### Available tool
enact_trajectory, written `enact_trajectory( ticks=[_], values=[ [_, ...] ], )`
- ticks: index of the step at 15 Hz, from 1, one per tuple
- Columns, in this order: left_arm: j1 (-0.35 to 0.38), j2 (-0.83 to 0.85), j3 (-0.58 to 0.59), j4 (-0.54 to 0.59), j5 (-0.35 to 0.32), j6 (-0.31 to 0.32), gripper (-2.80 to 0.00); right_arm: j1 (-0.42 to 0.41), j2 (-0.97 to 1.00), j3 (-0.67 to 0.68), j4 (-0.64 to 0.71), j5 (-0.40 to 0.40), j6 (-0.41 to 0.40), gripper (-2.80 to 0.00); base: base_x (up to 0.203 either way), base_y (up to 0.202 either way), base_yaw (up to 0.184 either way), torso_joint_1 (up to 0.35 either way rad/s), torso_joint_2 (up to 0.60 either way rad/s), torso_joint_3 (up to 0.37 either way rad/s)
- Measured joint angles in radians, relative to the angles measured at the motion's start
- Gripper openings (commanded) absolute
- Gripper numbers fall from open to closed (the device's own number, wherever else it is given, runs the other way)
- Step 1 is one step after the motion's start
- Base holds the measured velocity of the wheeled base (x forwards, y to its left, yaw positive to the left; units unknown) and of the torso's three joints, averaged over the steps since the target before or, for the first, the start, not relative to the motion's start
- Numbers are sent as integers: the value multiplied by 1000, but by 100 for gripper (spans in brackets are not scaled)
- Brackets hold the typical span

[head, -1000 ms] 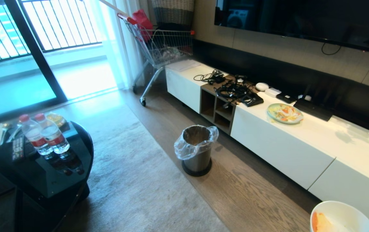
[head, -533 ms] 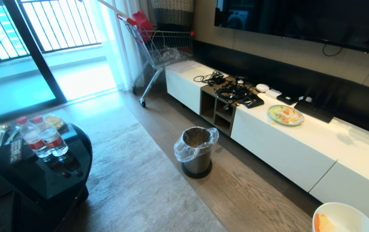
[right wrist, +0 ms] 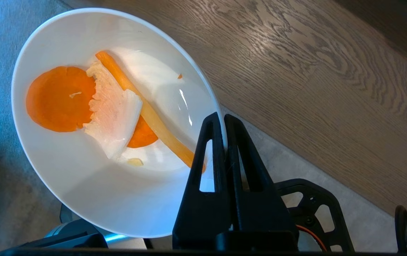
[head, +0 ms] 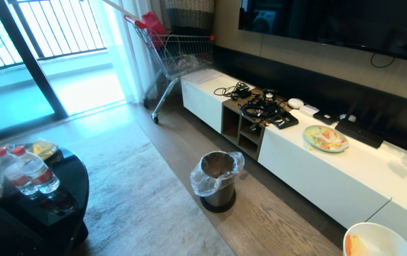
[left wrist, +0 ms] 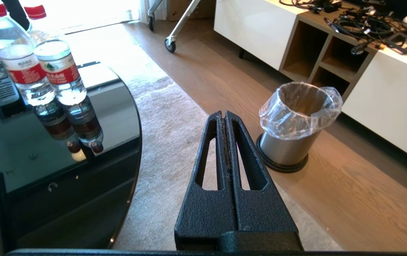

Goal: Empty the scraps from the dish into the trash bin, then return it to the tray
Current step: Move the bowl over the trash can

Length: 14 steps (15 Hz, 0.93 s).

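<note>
Wooden flooring (head: 274,220) and a pale rug (head: 143,199) are being shown in the head view, with a long white cabinet (head: 331,177) running along the right. The trash bin (head: 217,179), lined with clear plastic, is seen standing at lower centre on the floor, near the cabinet's open shelves. A pale green plate (head: 326,138) of food is lying on the cabinet top at right. Two water bottles (head: 25,172) are being carried on a black glass table (head: 47,209) at lower left. The dish (head: 377,240) is partly cut off at the lower right corner.

Left wrist view: the left gripper (left wrist: 224,117) is being held with its fingers pressed together, empty, above the rug; the bin is seen right of centre.

Right wrist view: the right gripper (right wrist: 223,119) is clamped on the dish's rim, one finger inside, one outside. The scraps (right wrist: 100,106), orange slices, a white piece and a long strip, are lying in the dish at upper left.
</note>
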Motion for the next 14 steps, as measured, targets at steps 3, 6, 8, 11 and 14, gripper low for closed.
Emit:
enact_trajectory(
  ticks=[3, 6, 8, 11, 14],
  values=[
    [0, 0, 0, 0, 0, 0, -280, 4, 4, 1, 0, 0, 0, -280, 187, 0, 2, 1, 3, 3],
    [0, 0, 0, 0, 0, 0, -280, 9, 8, 1, -3, -1, 0, -280, 93, 0, 1, 5, 1, 3],
    [0, 0, 0, 0, 0, -1, -280, 13, 10, -1, 0, -1, 0, -280, 0, 0, 0, 0, 0, 0],
    [0, 0, 0, 0, 0, -1, -280, 13, 11, -6, -2, -3, -1, -280, 0, 0, 0, 0, 0, 0],
    [0, 0, 0, 0, 0, -2, -280, 14, 11, -6, 0, -3, -2, -280, 0, 0, 0, 0, 0, 0]
  ],
)
